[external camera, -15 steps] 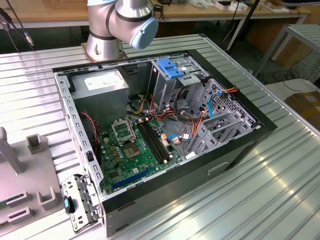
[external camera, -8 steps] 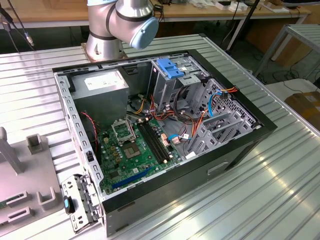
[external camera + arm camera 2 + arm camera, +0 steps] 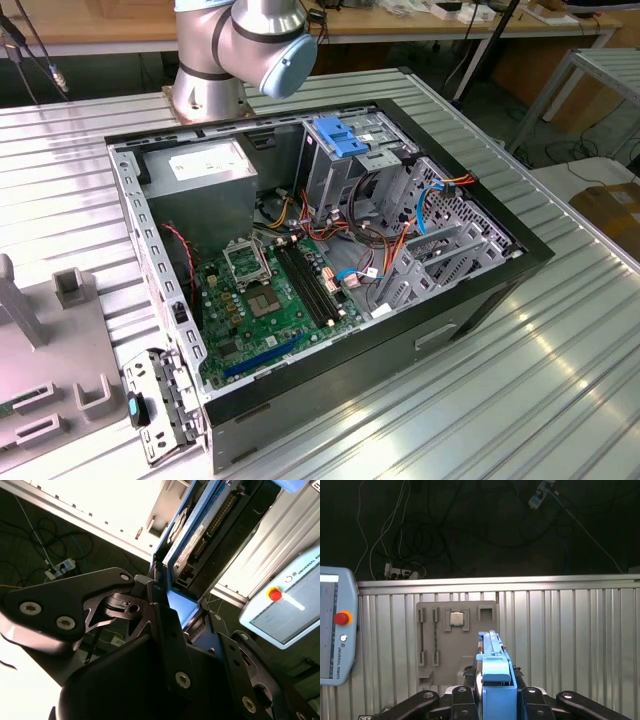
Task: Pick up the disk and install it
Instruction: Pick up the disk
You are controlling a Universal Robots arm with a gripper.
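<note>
First wrist view: the disk (image 3: 495, 680) is seen edge-on, clamped between the jaws of the tool (image 3: 495, 700) and projecting beyond its fingertips, apparently clear of the ribbed worktop (image 3: 570, 640). Beyond the tool's tip, a grey fixture plate (image 3: 467, 645) carrying a processor chip (image 3: 456, 618) is laid on that worktop, and a teach pendant (image 3: 335, 630) is set off to one side of the tool. In the second wrist view the disk (image 3: 197, 537) is shown from close behind the jaws, edged by its blue frame (image 3: 182, 607), with its circuit-board side left exposed. An open computer case (image 3: 450, 310) is recorded in the exterior view, its drive cage (image 3: 335, 175) topped by a blue bracket (image 3: 340, 135).

The disk is judged to be rigid and fairly dense for its size, so no sag is expected in the grip, but shocks would be poorly tolerated. Its bare metal faces are likely slippery, and the board and connector pins are best left untouched. Hold is best taken across the framed sides or flat faces, near the middle, as appears to be done here.
</note>
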